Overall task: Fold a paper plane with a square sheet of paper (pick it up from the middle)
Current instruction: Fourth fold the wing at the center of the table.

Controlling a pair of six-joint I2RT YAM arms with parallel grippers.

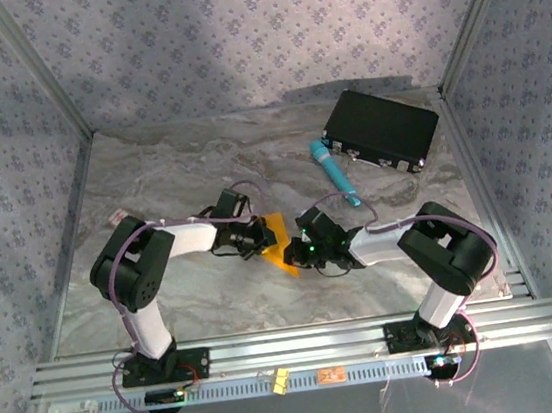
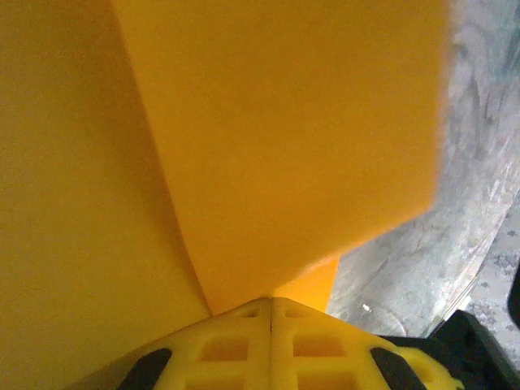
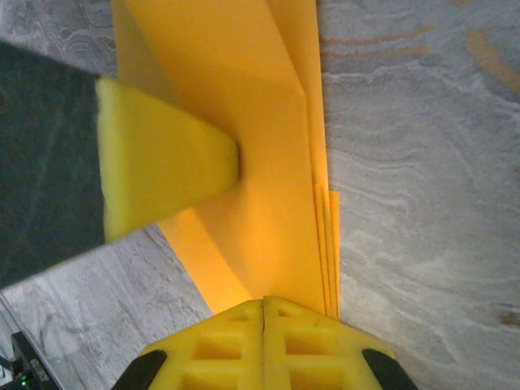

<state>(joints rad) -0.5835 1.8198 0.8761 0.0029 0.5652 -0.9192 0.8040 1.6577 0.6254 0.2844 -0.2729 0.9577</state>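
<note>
The square sheet of paper [image 1: 278,242], bright orange-yellow, lies on the marble table folded into a narrow layered wedge, the paper plane in rough shape. My left gripper [image 1: 263,236] is shut, and its yellow fingertips [image 2: 270,305] sit at the foot of a crease [image 2: 162,162] with a raised flap [image 2: 292,130] to the right. My right gripper [image 1: 305,250] is shut too. Its tips [image 3: 264,302] rest on the near end of the folded paper [image 3: 276,211], whose stacked edges [image 3: 329,227] show on the right. The left gripper's fingers [image 3: 162,166] touch the paper from the left.
A black box [image 1: 382,128] stands at the back right, with a teal pen-like cylinder [image 1: 335,172] lying in front of it. A small white-and-red card [image 1: 116,216] lies at the left edge. A metal rail [image 1: 293,347] runs along the front, and patterned walls close three sides.
</note>
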